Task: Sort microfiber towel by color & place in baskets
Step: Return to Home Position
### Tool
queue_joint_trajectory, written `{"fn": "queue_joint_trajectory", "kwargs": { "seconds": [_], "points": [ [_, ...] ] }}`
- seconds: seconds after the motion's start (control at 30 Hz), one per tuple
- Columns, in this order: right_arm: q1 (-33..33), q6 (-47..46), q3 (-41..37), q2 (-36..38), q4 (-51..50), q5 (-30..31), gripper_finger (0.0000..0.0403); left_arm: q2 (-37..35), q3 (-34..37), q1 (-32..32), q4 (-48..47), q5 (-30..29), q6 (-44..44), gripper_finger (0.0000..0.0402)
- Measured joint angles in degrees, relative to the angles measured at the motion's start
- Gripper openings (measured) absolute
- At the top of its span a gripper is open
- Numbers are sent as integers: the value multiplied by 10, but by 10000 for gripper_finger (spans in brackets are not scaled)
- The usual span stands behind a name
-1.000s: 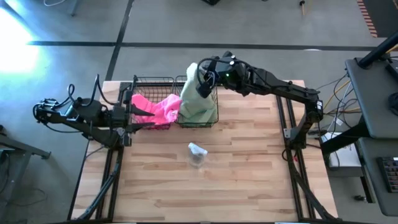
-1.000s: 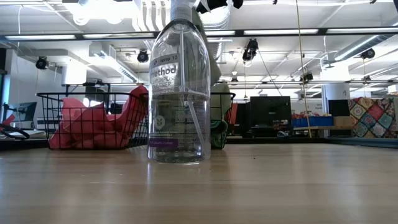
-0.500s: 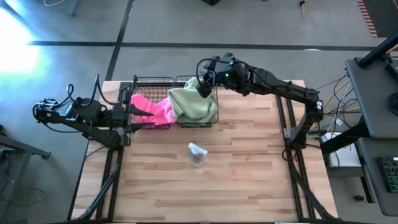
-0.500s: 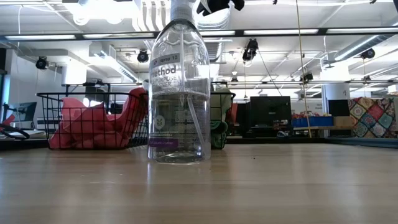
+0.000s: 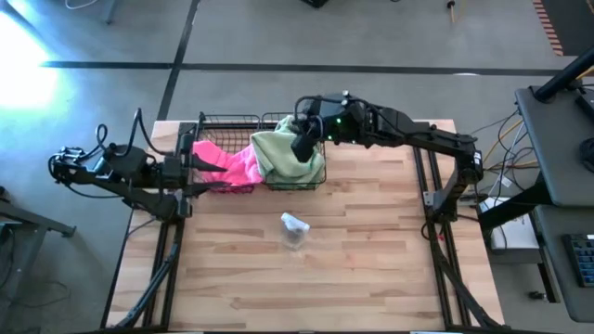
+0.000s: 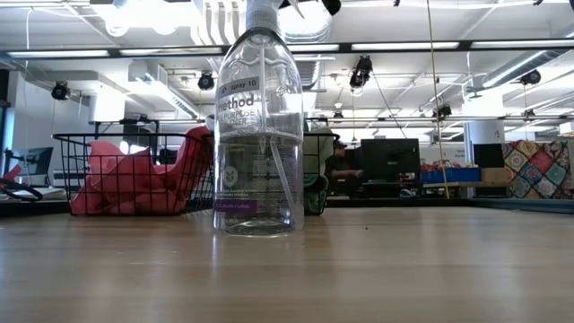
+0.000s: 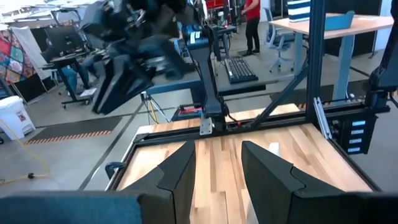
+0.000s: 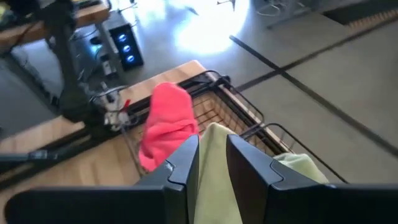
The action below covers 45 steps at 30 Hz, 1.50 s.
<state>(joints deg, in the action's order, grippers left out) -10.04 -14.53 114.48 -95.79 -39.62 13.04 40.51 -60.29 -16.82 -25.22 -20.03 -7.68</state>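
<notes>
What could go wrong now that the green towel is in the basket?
The pale green microfiber towel is heaped above the rim of the right black wire-mesh basket, with the right gripper close over it, jaws nearly shut; a fold could snag as the arm retracts. It also spills against the hot pink towel next door, so colours could mix.

You can read the brand "method" on the clear bottle [image 6: 258, 135] in the low view, printed across its shoulder. Just above it, small print looks like "spray 10", though you cannot be sure. The purple band [image 6: 237, 206] near its base carries print too small to read.
</notes>
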Motion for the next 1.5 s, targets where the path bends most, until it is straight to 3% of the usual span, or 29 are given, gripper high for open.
{"fn": "queue_joint_trajectory", "kwargs": {
  "seconds": [0.33,0.53,0.9,1.3,1.5],
  "points": [
    [63,88,2,1,-21,0,73,-57,0,0,-78,0,62,116],
    [87,82,-4,1,-110,0,73,-94,0,0,-133,0,142,116],
    [134,-157,-4,1,-340,-1,73,-125,0,0,-169,0,316,116],
    [157,-150,-1,1,-347,-1,73,-116,0,0,-147,-4,312,116],
    [172,-110,26,1,-325,-42,73,-115,0,0,-120,-4,305,116]
  ]
}}
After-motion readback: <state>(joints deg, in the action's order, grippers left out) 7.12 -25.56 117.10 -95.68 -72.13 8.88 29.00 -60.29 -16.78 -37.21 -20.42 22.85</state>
